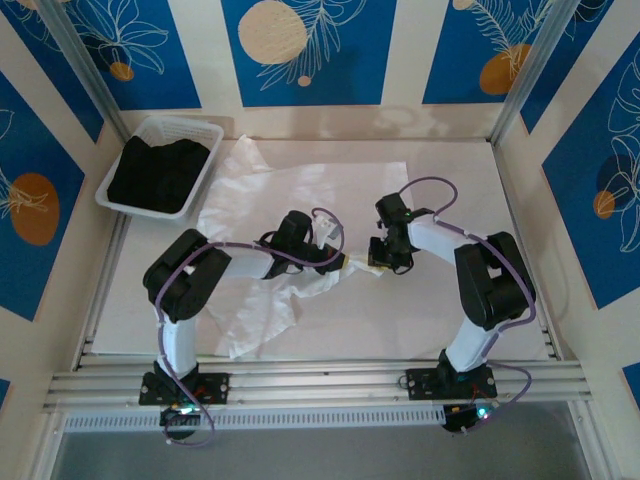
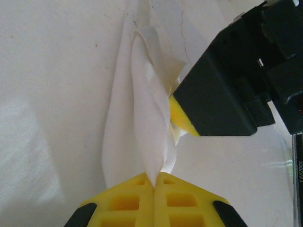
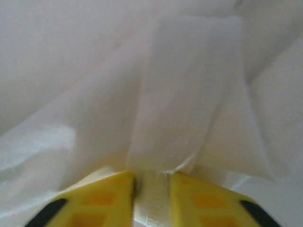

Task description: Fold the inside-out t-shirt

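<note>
We see the inside-out t-shirt [image 1: 290, 190] lying crumpled across the middle of the counter [image 1: 440, 325]. It spreads from beside the white basket [image 1: 160, 125] at the far left down toward the near edge. The basket holds a black garment [image 1: 160, 172].

Both arms reach inward and meet over the shirt's right-hand edge, where the left hand [image 1: 345, 262] and the right hand [image 1: 378, 266] sit just beside each other.

In the left wrist view, the left hand's yellow fingers are pressed together on a tall, narrow fold of the white cloth, which rises between them. One of the right hand's yellow fingertips [image 2: 182, 118] touches that same fold from the side.

In the right wrist view, the right hand's fingers stand at a narrow gap with a strip of the shirt lying between them, not yet pinched. The cloth fans out beyond in soft pleats.
</note>
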Available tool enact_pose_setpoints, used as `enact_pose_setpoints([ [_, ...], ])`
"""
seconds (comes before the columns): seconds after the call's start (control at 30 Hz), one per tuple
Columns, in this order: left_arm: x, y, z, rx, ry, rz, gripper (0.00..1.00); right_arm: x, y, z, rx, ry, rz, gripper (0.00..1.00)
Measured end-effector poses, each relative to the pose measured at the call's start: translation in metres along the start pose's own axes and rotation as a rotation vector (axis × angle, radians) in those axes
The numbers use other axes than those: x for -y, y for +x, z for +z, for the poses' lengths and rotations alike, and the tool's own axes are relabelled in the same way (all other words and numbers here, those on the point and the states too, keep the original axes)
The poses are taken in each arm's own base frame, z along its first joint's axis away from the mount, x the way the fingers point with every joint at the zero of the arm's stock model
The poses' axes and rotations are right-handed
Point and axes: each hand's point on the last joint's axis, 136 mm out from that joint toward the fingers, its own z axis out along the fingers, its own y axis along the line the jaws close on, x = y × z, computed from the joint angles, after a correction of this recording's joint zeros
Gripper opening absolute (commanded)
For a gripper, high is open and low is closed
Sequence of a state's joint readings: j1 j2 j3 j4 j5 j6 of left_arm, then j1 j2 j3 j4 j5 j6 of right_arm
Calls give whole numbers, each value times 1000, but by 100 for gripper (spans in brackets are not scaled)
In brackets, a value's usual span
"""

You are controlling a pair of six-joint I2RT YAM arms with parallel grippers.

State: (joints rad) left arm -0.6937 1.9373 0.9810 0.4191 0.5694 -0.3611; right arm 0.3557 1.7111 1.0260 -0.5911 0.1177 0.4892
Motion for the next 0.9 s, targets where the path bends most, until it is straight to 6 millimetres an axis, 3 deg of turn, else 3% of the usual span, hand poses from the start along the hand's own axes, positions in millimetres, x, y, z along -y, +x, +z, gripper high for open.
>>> enact_pose_setpoints([
  [0.17, 0, 0, 0, 0, 0, 0, 0, 16, -9, -10, 40, 37, 18, 1],
  [0.4, -1, -1, 2, -7, -2, -4, 0, 28, -21, -53, 153, -45, 53, 0],
  [0.73, -10, -3, 16, -34, -11, -23, 0, -21, -25, -123, 298, -521, -76, 2],
  [0.9, -5, -14, 18, -18, 0, -7, 0, -29, -31, -129, 303, -635, -87, 8],
])
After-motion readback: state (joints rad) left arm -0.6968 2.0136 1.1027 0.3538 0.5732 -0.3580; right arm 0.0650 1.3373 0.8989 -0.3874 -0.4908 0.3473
